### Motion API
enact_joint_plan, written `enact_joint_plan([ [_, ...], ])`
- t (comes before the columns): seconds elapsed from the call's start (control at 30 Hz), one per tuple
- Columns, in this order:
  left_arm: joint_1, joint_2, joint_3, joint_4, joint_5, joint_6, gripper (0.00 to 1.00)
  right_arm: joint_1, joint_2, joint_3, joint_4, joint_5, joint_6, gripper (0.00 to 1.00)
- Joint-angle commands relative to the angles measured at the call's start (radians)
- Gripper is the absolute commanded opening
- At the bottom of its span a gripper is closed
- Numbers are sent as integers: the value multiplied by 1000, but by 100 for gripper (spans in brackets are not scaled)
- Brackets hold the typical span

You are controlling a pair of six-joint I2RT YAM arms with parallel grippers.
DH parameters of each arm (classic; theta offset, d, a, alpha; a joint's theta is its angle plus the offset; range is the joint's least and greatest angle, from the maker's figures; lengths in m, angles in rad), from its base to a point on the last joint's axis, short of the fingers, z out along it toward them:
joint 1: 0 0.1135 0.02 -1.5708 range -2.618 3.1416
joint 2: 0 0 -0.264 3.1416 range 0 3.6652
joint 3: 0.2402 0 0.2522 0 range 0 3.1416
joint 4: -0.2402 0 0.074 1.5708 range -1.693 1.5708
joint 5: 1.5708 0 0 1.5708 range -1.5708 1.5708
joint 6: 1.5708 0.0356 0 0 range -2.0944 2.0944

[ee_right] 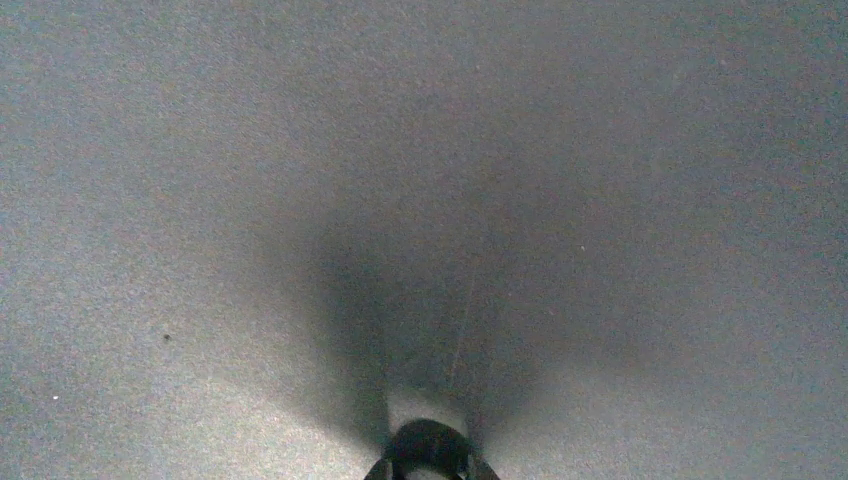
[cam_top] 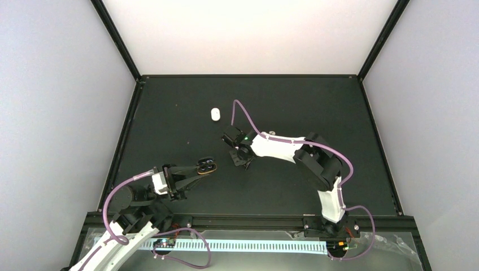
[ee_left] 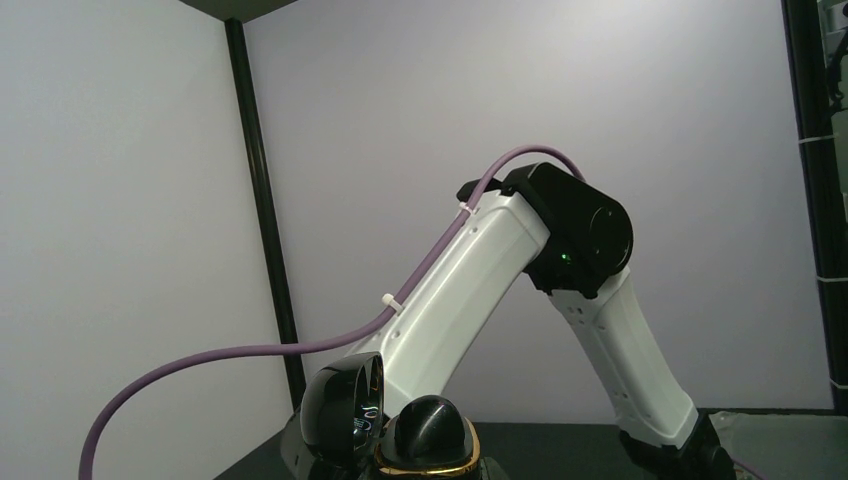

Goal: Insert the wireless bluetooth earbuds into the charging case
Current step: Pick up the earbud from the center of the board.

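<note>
Left of the counter's middle, somewhat toward the front, the left fingers (cam_top: pixel 197 169) are closed on the charging case (cam_top: pixel 207 165). They turn it toward the middle of the counter, apparently to offer a steady, open target. In the left wrist view its lid (ee_left: pixel 345 410) is swung open beside a glossy black dome (ee_left: pixel 430 428) seated in a gold rim (ee_left: pixel 430 468); whether that dome is an earbud cannot be told. Further back, a small white oval object (cam_top: pixel 215 114) lies alone, close to the right arm. Just right of the case, the right fingers (cam_top: pixel 242 154) point down at the counter, about midway between its front and back edges. Their wrist view is close and blurred, with a dark rounded thing (ee_right: pixel 430 447) at the tips, probably a black earbud being picked up. Whether those fingers are open or closed on it cannot be told
</note>
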Motion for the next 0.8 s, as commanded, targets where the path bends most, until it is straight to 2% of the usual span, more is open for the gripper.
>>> enact_joint_plan([
  [0.0, -7, -10, 25, -3, 0, 4, 1, -2, -36, -56, 0, 17, 35, 14],
  [0.37, -8, -8, 28, -3, -3, 2, 2, -57, -236, -126, 79, 11, 82, 11],
  [0.53, -7, 4, 31, 23, -9, -3, 1, -81, -441, -183, 122, 32, 87, 11],
  [0.77, -8, 98, 46, 133, 1, -31, 2, -82, -795, -270, 216, 34, 1, 12],
])
